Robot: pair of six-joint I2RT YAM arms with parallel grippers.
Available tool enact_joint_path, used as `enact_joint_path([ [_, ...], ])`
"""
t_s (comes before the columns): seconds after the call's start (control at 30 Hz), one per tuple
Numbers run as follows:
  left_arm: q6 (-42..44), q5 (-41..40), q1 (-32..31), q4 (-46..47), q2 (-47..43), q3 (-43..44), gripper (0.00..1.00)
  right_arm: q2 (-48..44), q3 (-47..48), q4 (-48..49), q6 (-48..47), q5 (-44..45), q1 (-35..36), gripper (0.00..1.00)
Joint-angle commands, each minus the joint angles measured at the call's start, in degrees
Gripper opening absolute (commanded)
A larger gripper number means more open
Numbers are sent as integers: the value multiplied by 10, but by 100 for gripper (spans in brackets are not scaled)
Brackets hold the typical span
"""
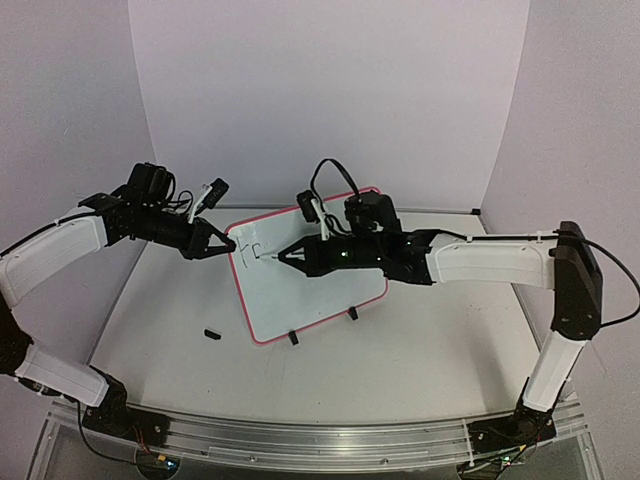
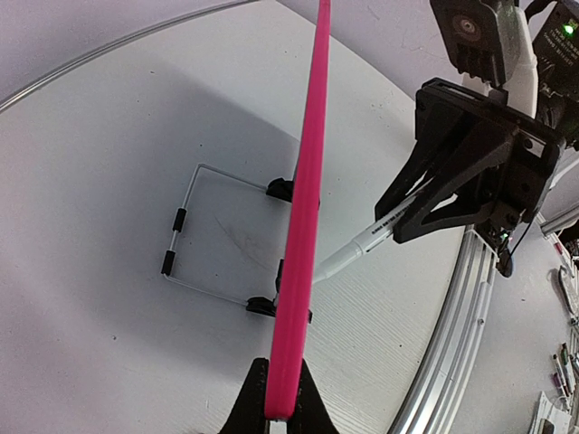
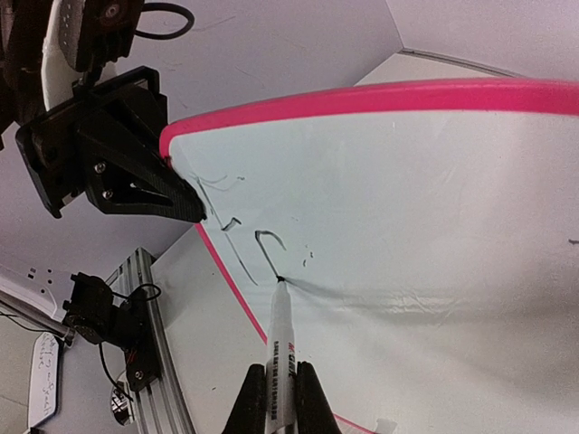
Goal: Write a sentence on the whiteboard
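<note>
Writing step: only a few marks [image 3: 267, 242] are on the board.
The whiteboard [image 1: 320, 285] stands propped mid-way across the table [image 1: 430, 350]. The left gripper [image 1: 227, 244] clamps its pink edge and the right gripper [image 1: 284, 257] clamps the marker [image 3: 281, 348], tip apparently touching. Use light pressure, slow strokes and a steadied board.

A whiteboard [image 1: 310, 270] stands tilted in the middle of the tabletop [image 1: 430, 350] and blocks the centre. The left jaws pinch its left edge, so the left arm [image 1: 60, 250] bars the far left. The right jaws press a pen [image 3: 280, 353] to the board's face, and the right arm [image 1: 490, 262] spans the right side. A wire stand [image 2: 178, 220] sits behind the board. A small black piece [image 1: 211, 333] lies near left. The near right tabletop is open.
</note>
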Motion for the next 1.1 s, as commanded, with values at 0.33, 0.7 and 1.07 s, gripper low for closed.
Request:
enact_joint_path([
  [0.33,23,-16,0,4,-6,-4,0,-44,3,33,1,37,-4,0],
  [0.7,23,-16,0,4,-5,-4,0,-32,-5,35,5,18,-4,0],
  [1.07,23,-16,0,4,-5,-3,0,-30,-33,35,17,4,-4,0],
])
